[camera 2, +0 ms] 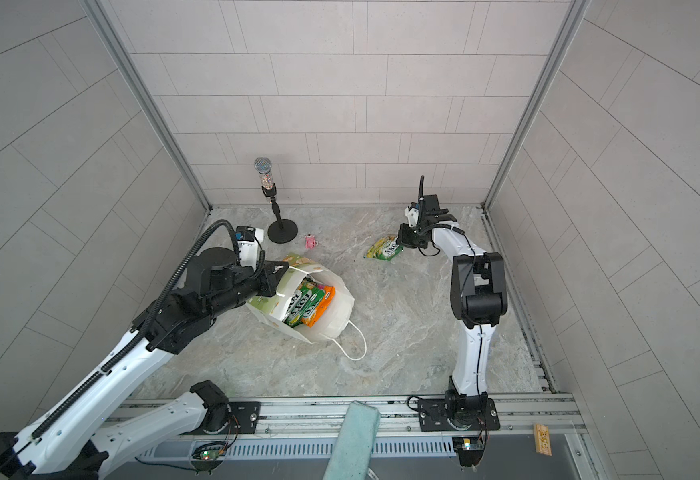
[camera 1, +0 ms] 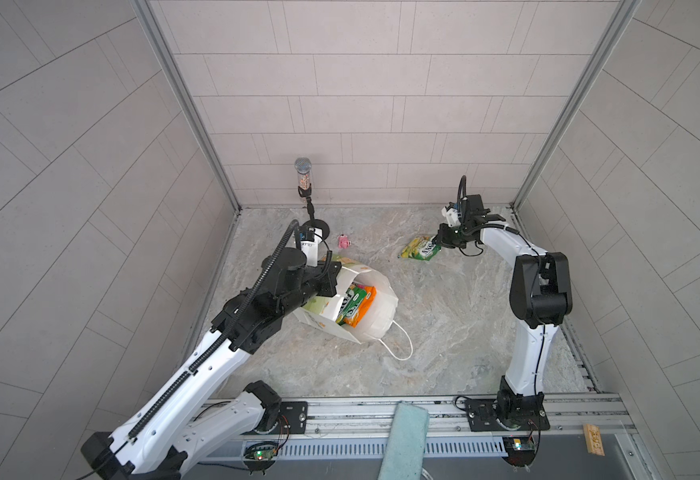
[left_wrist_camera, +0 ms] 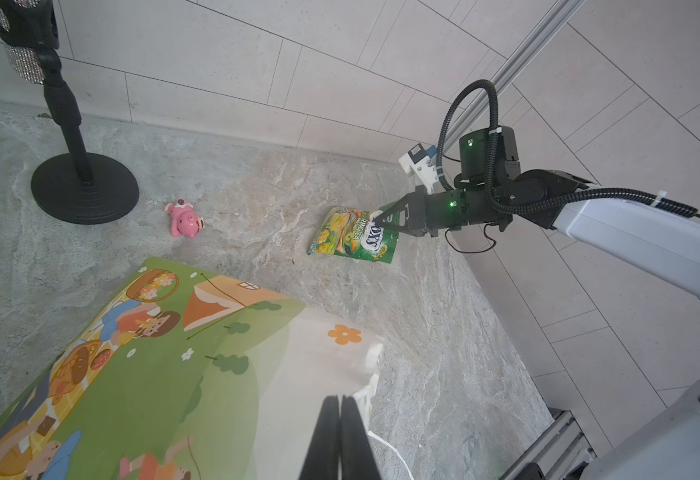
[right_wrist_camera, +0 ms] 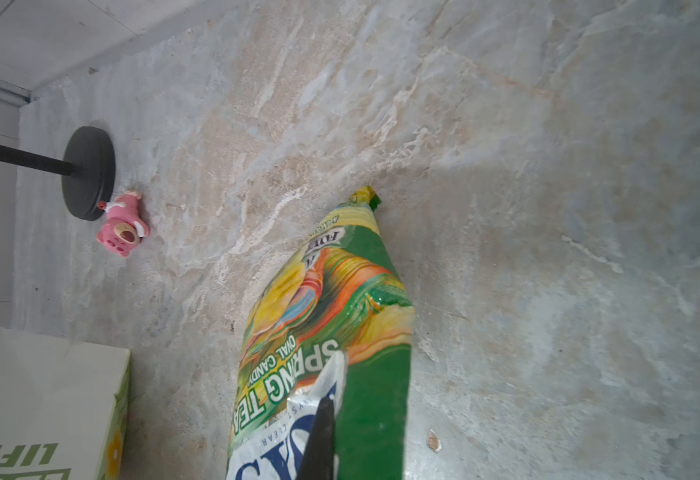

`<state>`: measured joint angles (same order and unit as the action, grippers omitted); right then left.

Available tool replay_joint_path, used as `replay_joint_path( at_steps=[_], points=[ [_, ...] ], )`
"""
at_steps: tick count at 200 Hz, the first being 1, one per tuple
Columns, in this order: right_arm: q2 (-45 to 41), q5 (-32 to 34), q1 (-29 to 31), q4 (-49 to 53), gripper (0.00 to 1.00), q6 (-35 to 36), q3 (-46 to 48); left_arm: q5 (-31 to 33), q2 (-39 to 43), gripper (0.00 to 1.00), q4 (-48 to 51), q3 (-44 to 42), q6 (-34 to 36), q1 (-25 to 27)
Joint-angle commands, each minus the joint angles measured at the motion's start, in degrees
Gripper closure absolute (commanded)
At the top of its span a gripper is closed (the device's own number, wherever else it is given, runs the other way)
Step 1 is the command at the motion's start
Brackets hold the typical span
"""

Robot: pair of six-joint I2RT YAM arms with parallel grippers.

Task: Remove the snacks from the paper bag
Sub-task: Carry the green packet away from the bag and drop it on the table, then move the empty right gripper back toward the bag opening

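Our left end effector (left_wrist_camera: 340, 401) is pinched together on the rim of the paper bag (camera 1: 381, 309) at 9 o'clock, probably to hold the mouth open and steady; the right end effector (camera 1: 438, 241) is clamped on one green-yellow FOX'S packet (camera 1: 419, 248) out at 1 o'clock, which looks like parking it clear; the other snacks (camera 1: 356, 305) sit inside the bag; marbled stone worktop (camera 1: 464, 332), grey tiled walls (camera 1: 360, 104) on three sides.

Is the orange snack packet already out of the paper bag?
No: in a top view the orange packet sits inside the open paper bag, beside green FOX'S packets.
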<state>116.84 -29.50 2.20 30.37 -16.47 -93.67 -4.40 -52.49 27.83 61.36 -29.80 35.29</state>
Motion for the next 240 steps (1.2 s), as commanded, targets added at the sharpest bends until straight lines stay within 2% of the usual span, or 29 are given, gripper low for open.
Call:
replay_joint_path(
  at_steps=[1,54,74,123,176,200,221,240],
  points=[
    [1.6,4.0,-0.1,4.1,1.00,3.8,-1.9,0.7,0.6,1.00,0.0,-0.4,0.3,0.1],
    [3.0,5.8,-0.5,5.1,1.00,4.1,-3.3,0.5,0.4,1.00,0.1,-0.2,0.4,0.1],
    [3.2,6.6,-0.6,5.6,0.95,4.1,-3.6,0.4,0.5,1.00,0.1,-0.2,0.4,0.1],
    [2.7,10.6,-1.1,7.5,0.64,2.8,-4.4,0.1,0.6,1.00,0.2,-0.1,0.4,0.2],
    [-4.0,15.3,-2.0,4.7,0.44,1.2,2.2,-0.5,0.5,1.00,0.2,-0.1,0.5,0.2],
    [-9.5,17.0,-1.9,2.5,0.41,0.3,7.5,-0.9,0.4,1.00,0.1,0.0,0.6,0.1],
    [-14.7,13.7,-2.0,0.2,0.40,0.4,12.5,-1.0,0.3,1.00,0.2,0.2,1.0,0.1],
    [-20.4,4.9,-1.9,-2.6,0.41,0.2,18.4,-1.1,0.5,1.00,0.3,0.2,1.2,0.1]
  ],
)
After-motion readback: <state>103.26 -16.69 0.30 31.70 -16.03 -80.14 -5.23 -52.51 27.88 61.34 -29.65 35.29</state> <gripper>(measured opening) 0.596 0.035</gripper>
